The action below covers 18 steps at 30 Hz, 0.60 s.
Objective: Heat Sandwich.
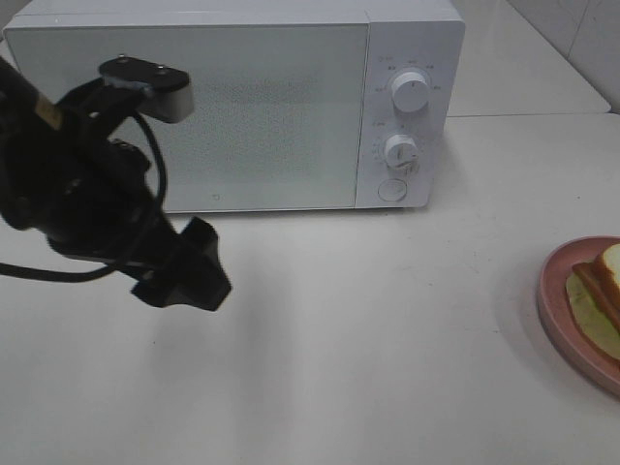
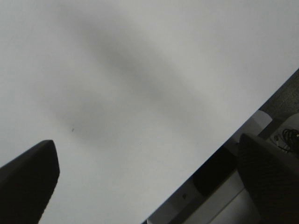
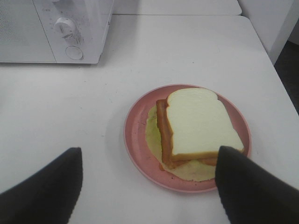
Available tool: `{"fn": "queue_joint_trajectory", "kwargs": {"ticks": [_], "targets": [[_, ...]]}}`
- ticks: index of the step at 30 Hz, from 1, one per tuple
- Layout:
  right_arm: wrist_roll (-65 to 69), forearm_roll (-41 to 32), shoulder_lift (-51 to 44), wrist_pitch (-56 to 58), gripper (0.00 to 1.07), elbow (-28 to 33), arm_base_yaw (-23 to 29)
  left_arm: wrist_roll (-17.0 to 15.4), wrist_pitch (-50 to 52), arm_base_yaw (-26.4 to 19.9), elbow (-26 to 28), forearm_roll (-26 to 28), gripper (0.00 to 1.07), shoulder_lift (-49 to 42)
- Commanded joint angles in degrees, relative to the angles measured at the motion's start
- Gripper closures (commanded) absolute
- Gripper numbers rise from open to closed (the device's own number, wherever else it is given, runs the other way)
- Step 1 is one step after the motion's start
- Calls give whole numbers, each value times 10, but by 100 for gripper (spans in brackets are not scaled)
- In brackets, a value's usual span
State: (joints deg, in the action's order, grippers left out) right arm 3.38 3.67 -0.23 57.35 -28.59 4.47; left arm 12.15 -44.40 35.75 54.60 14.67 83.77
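The sandwich (image 3: 198,125), white bread over reddish-brown meat strips and a pale yellow-green layer, lies on a round pink plate (image 3: 135,135). In the right wrist view my right gripper (image 3: 149,191) hangs open just short of the plate, one dark finger on each side and nothing between them. The high view shows the sandwich (image 1: 603,286) and plate (image 1: 560,305) cut off at the right edge, with the right arm out of sight. My left gripper (image 1: 194,281) is open and empty over bare table in front of the microwave's left half. Its fingers (image 2: 28,184) frame white tabletop and the table's edge.
The white microwave (image 1: 194,116) stands at the back with its door shut and two knobs (image 1: 411,92) and a round button on its right panel. It also appears as the microwave (image 3: 70,28) in the right wrist view. The table's edge (image 2: 224,144) runs close to the left gripper.
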Motion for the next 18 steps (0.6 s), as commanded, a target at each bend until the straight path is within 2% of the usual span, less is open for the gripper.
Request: {"fn": "queue_joint_trajectory", "kwargs": {"ticks": [1,2,4,6,7,8,9,11,13,14,18], "targets": [[-2,2,-15,-3,32,1,-4,-11,-68,-56,-1,-5,8,-22],[-2,2,-15,-3,32,1,-4,-11,-68,-56,-1,-5,8,-22],[-2,2,-15,-3,32,1,-4,-13,-95,-93,-1,-5,8,-34],[-2,2,-15,-3,32,1,-4,-13,-131,-157,-1,-6,8,-48],[-2,2,-15,-3,32,1,-4,-13,-131,-157,-1,-6,8,-48],[-2,2,-15,-3,32,1,-4,-13,-142,-180,-1,-8,8,-51],[-2,2,-15,-3,32,1,-4,-17,-160,-222,-1,-11,8,-61],[-2,2,-15,-3,32,1,-4,-25,-167,-238,-1,-11,8,-65],[-2,2,-15,-3,32,1,-4,-44,-180,-274,-1,-23,8,-76],[-2,2,-15,-3,32,1,-4,-64,-193,-300,-1,-41,8,-87],[-2,2,-15,-3,32,1,-4,-95,-207,-337,-1,-70,8,-105]]}}
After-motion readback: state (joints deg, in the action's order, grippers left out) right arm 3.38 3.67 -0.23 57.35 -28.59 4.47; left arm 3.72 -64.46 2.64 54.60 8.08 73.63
